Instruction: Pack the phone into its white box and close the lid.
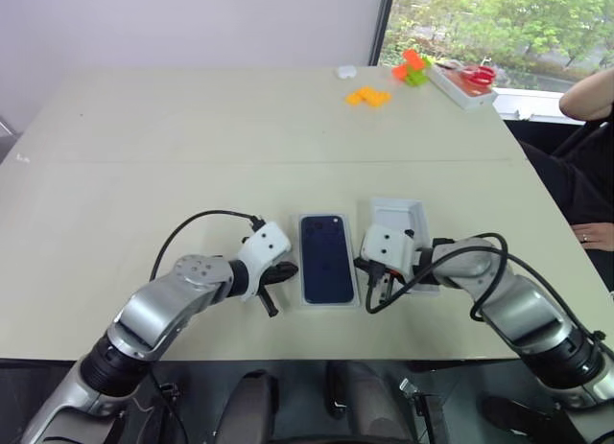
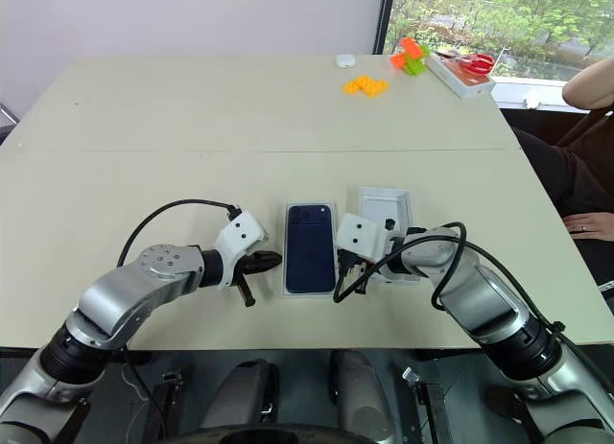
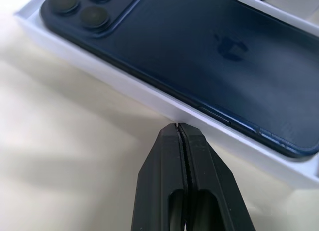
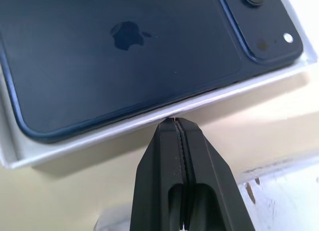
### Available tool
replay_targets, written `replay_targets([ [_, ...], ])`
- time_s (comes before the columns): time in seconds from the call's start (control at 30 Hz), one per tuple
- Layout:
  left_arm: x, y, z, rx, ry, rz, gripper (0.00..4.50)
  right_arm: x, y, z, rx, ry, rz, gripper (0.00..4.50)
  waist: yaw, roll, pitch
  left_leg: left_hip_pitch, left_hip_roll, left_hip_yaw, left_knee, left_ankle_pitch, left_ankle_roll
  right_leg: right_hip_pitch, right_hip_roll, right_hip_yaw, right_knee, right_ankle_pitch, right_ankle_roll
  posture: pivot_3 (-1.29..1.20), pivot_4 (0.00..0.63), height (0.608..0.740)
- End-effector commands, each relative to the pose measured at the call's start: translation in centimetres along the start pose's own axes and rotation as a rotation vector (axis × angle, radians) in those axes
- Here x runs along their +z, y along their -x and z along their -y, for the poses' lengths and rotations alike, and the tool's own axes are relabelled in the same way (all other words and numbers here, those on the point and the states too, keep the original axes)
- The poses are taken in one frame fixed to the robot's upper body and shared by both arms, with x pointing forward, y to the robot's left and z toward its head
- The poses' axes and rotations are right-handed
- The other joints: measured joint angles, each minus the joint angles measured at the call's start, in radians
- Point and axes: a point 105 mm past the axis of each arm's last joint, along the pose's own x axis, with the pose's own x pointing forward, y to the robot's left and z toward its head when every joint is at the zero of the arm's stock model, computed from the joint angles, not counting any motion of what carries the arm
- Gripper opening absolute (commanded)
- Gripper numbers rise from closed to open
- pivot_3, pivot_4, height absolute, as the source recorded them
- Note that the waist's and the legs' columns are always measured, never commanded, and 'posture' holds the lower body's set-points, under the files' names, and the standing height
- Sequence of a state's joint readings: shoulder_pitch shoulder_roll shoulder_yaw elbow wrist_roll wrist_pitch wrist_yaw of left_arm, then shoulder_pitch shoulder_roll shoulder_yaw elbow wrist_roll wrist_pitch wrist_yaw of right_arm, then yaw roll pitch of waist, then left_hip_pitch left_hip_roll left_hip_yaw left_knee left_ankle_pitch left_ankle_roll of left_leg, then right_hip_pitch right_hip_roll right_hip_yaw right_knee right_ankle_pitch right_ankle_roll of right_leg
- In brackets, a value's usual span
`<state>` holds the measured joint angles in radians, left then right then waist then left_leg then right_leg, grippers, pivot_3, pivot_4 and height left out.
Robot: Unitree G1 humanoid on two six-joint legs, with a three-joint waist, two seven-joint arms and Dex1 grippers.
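The dark navy phone (image 1: 326, 257) lies back up inside the white box (image 3: 149, 91) near the table's front edge, with its camera cluster at the far end. My left gripper (image 3: 178, 125) is shut with nothing in it, and its tip rests at the box's left long wall. My right gripper (image 4: 174, 120) is also shut and holds nothing, its tip at the box's right long wall. Just right of the box lies a shallow white piece that looks like the lid (image 1: 398, 216), open side up. My right hand partly covers it.
At the far right of the table are orange blocks (image 1: 368, 96), green and orange blocks (image 1: 413, 68), a small white object (image 1: 346, 72) and a white tray with red scissors (image 1: 465, 82). A person sits past the right edge, one hand (image 1: 597, 235) near the table.
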<state>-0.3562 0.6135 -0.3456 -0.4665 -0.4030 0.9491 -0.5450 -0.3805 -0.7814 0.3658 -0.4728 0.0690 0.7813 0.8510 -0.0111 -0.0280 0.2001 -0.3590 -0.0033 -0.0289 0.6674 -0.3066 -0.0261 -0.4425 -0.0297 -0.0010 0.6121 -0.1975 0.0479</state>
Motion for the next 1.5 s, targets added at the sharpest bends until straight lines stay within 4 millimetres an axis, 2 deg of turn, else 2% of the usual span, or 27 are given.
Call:
replay_targets([
  [0.03,1.3,-0.5,1.2,-0.061,-0.041,0.045,0.06,1.4,0.6,-0.8,0.024,0.039,0.056,0.0,0.0,0.0,0.0,0.0,0.0,0.0,0.0,0.0,0.0,0.0,0.0,0.0,0.0,0.0,0.0,0.0,0.15,0.732],
  [0.53,1.9,-0.6,2.2,-0.133,-0.028,0.066,0.06,0.9,1.2,-0.1,0.002,0.024,0.037,0.0,0.0,0.0,0.0,0.0,0.0,0.0,0.0,0.0,0.0,0.0,0.0,0.0,0.001,0.001,0.002,0.0,0.15,0.732],
  [0.8,2.0,-0.5,1.2,-0.091,-0.023,0.073,0.06,1.1,1.6,-0.2,0.01,0.031,0.04,0.0,0.0,0.0,0.0,0.001,0.0,0.0,0.0,0.0,0.0,0.0,0.0,0.0,0.001,0.001,0.002,0.0,0.15,0.732],
  [1.03,2.1,0.5,0.3,-0.065,0.015,0.09,0.06,1.3,3.0,0.1,0.019,0.002,0.056,0.0,-0.001,0.0,0.0,0.001,0.0,0.0,0.0,0.0,0.0,0.0,0.001,0.0,0.001,0.001,0.002,0.0,0.15,0.732],
  [1.13,2.4,1.1,0.4,-0.08,0.034,0.119,0.0,1.9,3.6,0.0,0.05,-0.057,0.093,0.85,0.0,0.0,0.0,0.001,0.0,0.0,0.0,0.0,0.0,0.0,0.001,0.0,0.002,0.001,0.002,0.0,0.15,0.732],
  [1.27,2.9,2.7,0.4,-0.098,0.06,0.173,0.0,3.1,4.5,1.1,-0.005,-0.133,0.143,2.9,-0.003,0.0,0.0,0.002,0.001,0.0,0.0,0.0,0.0,0.0,0.001,0.0,0.002,0.001,0.002,0.0,0.15,0.732],
  [1.37,2.8,3.9,-0.5,-0.062,0.045,0.201,0.0,2.5,4.9,2.8,-0.093,-0.275,0.115,4.43,-0.002,0.0,0.0,0.002,0.001,0.0,0.0,0.0,0.0,0.0,0.001,0.0,0.002,0.002,0.002,0.0,0.15,0.732],
  [1.5,2.4,5.2,-1.4,-0.04,-0.015,0.22,0.0,0.8,4.8,4.0,-0.162,-0.452,-0.003,4.43,-0.001,0.0,0.0,0.002,0.001,0.0,0.0,0.0,0.0,0.0,0.001,0.0,0.003,0.0,-0.001,0.0,0.15,0.732],
])
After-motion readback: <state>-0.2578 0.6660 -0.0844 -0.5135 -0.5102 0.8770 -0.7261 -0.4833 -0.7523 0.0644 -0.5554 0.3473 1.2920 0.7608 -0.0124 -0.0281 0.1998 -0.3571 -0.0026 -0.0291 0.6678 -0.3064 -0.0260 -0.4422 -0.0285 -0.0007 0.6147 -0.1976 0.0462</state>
